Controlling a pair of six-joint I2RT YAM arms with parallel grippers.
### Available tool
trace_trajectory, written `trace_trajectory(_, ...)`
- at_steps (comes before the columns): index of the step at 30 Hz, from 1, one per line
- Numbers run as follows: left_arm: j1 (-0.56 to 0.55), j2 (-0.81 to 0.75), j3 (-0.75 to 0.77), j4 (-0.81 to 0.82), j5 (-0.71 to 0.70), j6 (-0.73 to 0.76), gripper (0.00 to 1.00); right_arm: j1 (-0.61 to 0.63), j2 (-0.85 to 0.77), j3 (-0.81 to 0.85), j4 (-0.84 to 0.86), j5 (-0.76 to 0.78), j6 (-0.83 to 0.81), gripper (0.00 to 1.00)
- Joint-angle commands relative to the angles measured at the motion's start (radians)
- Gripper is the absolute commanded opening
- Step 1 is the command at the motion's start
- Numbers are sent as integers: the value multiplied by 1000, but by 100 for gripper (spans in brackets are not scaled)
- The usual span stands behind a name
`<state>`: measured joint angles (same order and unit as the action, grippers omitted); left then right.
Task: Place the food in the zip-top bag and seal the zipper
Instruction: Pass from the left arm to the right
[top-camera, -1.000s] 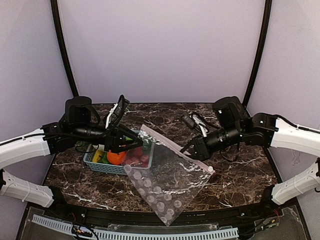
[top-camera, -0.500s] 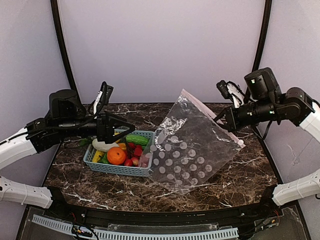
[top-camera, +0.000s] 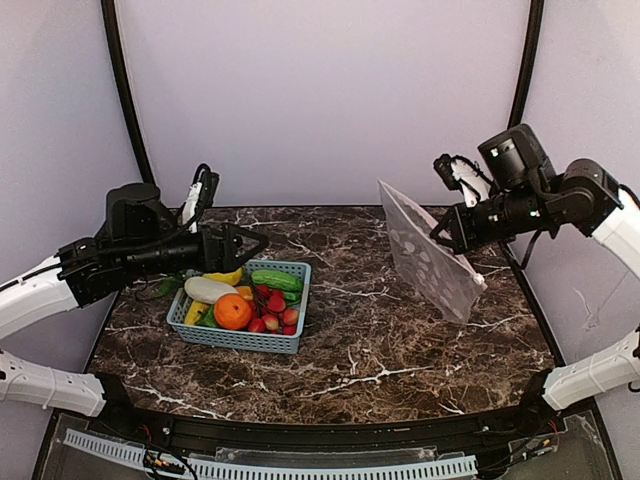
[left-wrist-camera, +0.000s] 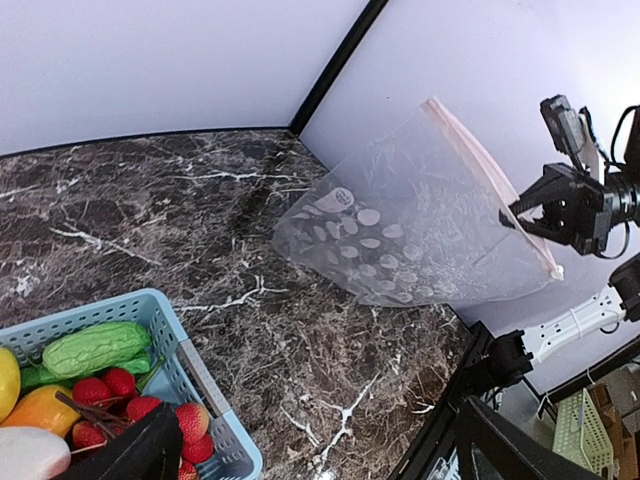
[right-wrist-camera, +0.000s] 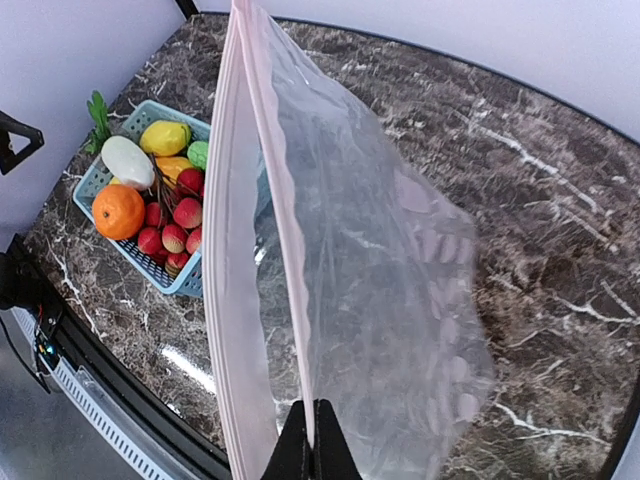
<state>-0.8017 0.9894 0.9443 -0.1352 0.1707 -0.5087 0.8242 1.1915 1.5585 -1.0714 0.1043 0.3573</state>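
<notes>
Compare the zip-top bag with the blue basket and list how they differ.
The zip-top bag hangs pinched in the right gripper; the basket sits on the table. The bag is clear with pale dots; the basket is light blue lattice. The bag looks empty; the basket holds the food. Both are containers.

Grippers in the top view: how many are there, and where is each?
2. The left gripper hovers open by the basket's far side; the right gripper, at the right, is shut on the raised bag's edge.
</notes>
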Motion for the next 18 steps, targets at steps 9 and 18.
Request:
trace_trajectory(9,-42,180,-73,60,-101,-194,90,86,13,-372,416,-78,190,0)
trace_trajectory(18,-157,336,-79,393,-26,-361,87,170,62,-430,561,-3,275,0)
